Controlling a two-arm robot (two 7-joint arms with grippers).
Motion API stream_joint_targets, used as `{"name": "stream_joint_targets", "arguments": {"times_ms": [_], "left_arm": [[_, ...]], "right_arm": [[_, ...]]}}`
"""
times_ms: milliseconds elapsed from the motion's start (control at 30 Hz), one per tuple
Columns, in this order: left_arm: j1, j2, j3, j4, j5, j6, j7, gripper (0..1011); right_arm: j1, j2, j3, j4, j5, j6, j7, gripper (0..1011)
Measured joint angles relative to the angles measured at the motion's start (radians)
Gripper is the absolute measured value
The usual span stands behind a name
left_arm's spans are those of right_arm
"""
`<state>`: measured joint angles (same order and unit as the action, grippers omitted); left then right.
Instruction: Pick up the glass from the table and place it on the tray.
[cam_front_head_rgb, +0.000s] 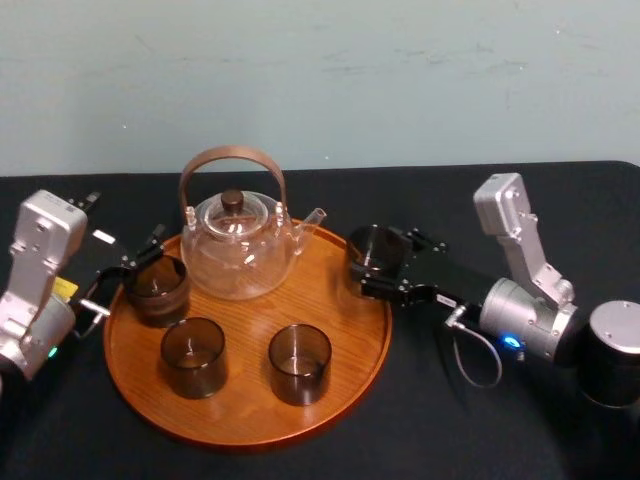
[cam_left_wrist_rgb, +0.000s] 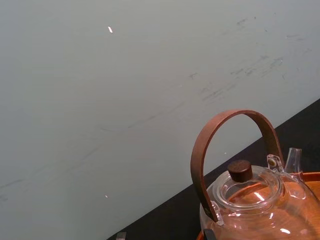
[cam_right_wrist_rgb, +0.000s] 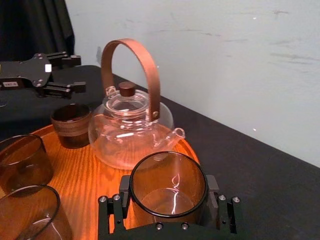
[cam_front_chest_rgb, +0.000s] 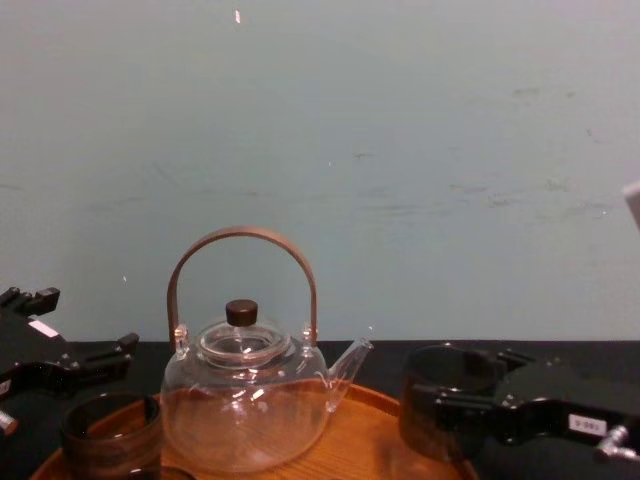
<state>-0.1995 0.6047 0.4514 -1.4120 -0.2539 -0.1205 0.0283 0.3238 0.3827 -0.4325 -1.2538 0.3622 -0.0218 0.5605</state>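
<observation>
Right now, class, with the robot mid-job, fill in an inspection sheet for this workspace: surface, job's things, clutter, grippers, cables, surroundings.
Surface: black table, cloth-like top.
Job's things: smoky-brown glass held at the right rim of the tray; the round wooden tray lies on the table.
Clutter: clear teapot and three other glasses, all standing on the tray.
Grippers: right gripper shut on the glass; left gripper open, beside the back-left one of the other glasses.
Cables: grey cable loop at the right wrist.
Surroundings: pale wall behind the table.
</observation>
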Motion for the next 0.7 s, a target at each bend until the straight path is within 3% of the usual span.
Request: {"name": "stream_joint_targets", "arguments": {"times_ms": [700], "left_arm": [[0.000, 0.000, 0.000, 0.000, 0.000, 0.000, 0.000, 1001]], "right_arm": [[0.051, -0.035, -0.071, 0.063, -0.034, -0.001, 0.007, 902]]}}
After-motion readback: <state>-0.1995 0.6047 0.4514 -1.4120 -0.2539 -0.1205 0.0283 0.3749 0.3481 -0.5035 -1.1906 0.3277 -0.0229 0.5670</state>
